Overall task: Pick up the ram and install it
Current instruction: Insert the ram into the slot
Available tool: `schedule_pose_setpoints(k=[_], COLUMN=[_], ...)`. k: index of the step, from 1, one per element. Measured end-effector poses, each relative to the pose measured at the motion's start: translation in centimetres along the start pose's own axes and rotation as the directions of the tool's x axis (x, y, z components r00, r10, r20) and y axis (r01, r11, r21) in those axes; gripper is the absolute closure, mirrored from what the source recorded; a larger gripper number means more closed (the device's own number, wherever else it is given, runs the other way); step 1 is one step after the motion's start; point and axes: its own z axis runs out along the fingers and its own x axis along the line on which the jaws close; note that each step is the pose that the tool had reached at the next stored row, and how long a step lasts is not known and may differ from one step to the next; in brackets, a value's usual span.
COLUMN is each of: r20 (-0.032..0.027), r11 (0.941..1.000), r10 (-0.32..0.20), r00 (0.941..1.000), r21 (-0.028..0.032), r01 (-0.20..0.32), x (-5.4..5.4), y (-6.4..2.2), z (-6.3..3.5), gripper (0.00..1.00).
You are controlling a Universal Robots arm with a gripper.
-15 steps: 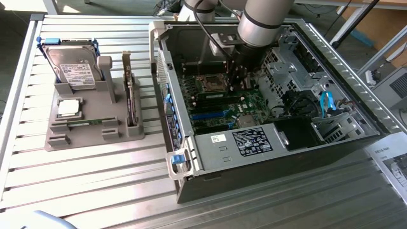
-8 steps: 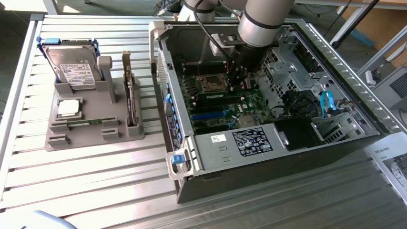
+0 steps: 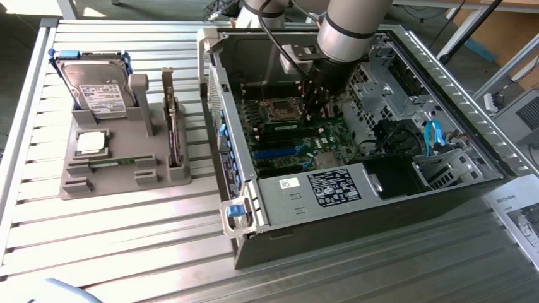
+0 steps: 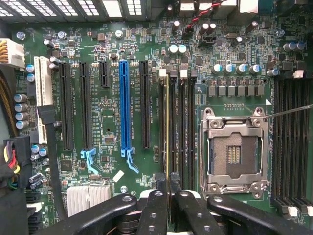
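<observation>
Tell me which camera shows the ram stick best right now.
The wrist view. There the ram appears edge-on, a thin pale line among the memory slots, ending between the closed jaws. In the exterior view its green face shows beside the gripper, down inside the case over the motherboard.

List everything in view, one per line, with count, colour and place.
table: one, silver, under everything.
holder: one, grey, on the table, exterior view's left.
hard drive: one, silver with white label, upright in the holder.
expansion card: one, dark, upright in the holder, nearer the case.
computer case: one, dark grey, open, exterior view's right.
motherboard: one, green, inside the case.
CPU socket: one, silver, empty, on the motherboard.
ram: two, green, one in line with a slot beside the socket, one lying in the holder.
arm: one, grey, reaching into the case.
hand: one, black, shut on one ram.
</observation>
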Motion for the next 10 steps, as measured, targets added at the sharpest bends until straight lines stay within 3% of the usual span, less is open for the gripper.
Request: schedule_pose_setpoints(k=[10], r20=[0.0001], r11=[1.0000], r10=[0.000], r00=[1.0000], r21=[0.0001], r01=[0.000], x=[0.01], y=[0.00], z=[0.42], gripper=[0.88])
